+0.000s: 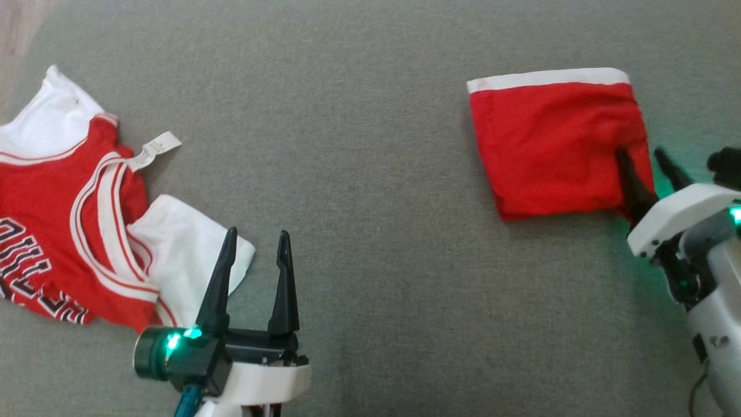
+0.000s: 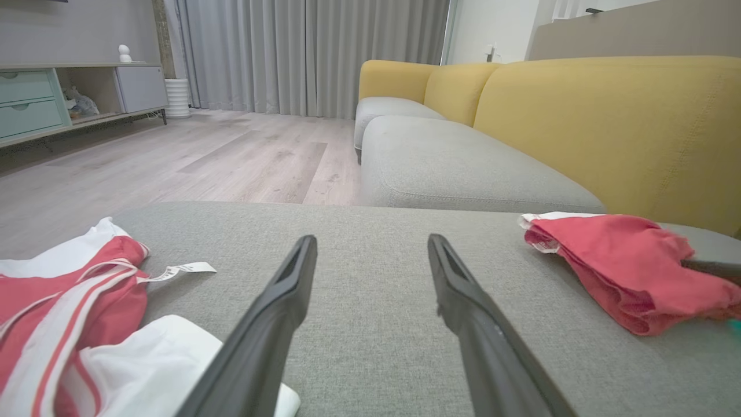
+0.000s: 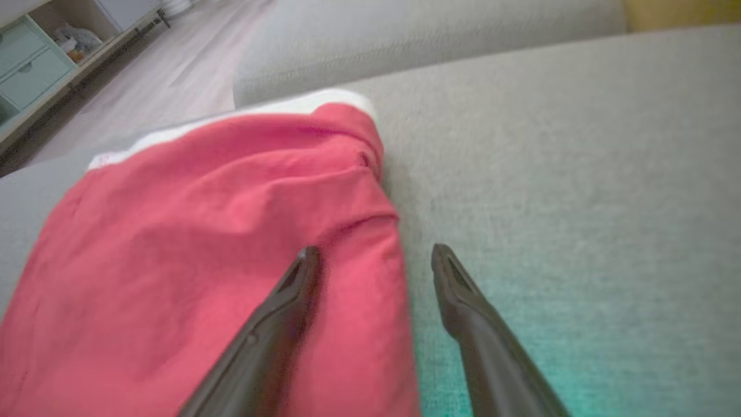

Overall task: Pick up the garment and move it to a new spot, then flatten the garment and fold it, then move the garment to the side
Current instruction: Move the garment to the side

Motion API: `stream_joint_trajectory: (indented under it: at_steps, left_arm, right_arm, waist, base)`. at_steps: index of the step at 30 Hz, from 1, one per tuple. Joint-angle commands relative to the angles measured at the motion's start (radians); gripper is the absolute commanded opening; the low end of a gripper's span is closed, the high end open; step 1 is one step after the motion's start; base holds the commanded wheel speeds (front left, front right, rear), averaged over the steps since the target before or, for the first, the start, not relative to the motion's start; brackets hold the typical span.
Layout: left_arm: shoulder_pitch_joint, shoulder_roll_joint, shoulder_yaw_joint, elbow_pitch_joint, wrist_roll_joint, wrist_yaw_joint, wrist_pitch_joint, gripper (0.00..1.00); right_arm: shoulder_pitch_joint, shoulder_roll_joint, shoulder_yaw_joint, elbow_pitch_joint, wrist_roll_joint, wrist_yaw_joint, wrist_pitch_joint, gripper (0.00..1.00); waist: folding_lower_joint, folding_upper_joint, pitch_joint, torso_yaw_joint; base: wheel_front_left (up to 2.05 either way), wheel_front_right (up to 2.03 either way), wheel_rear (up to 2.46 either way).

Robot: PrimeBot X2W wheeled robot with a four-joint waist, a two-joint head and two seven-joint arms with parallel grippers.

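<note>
My right gripper [image 1: 641,154] sits low, jaws apart, straddling the red shorts' [image 1: 556,145] right edge. Shorts lie folded flat on the grey cushion's [image 1: 370,202] right side, white waistband at the far edge. My left gripper [image 1: 257,233] is spread wide beside the jersey [image 1: 69,220].

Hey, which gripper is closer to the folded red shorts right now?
Right. The right gripper, open, straddles the folded red shorts at their edge, one finger over the cloth, one over the grey cushion. The left gripper sits well apart, beside the red and white jersey.
</note>
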Motion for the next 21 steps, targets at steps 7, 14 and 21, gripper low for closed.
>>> stream_joint_trajectory:
  at_steps: [7, 14, 21]
  left_arm:
    - [-0.047, -0.004, 0.030, -0.039, -0.007, 0.017, -0.005, 1.00]
    - [-0.082, -0.004, 0.037, -0.043, 0.004, 0.002, -0.005, 1.00]
    - [-0.149, -0.004, 0.032, -0.038, 0.028, -0.024, -0.005, 1.00]
  right_arm:
    - [-0.021, -0.078, 0.053, -0.005, 0.147, -0.001, -0.016, 0.00]
    - [-0.070, -0.196, 0.054, 0.003, 0.163, -0.001, -0.063, 0.00]
    - [-0.117, -0.327, -0.031, 0.045, 0.167, -0.001, -0.096, 0.00]
  waist:
    - [-0.0002, 0.0000, 0.038, -0.006]
    - [-0.0002, 0.0000, 0.110, -0.073]
    - [-0.0002, 0.0000, 0.205, -0.135]
  base:
    - [0.00, 0.00, 0.00]
    - [0.00, 0.00, 0.00]
    - [0.00, 0.00, 0.00]
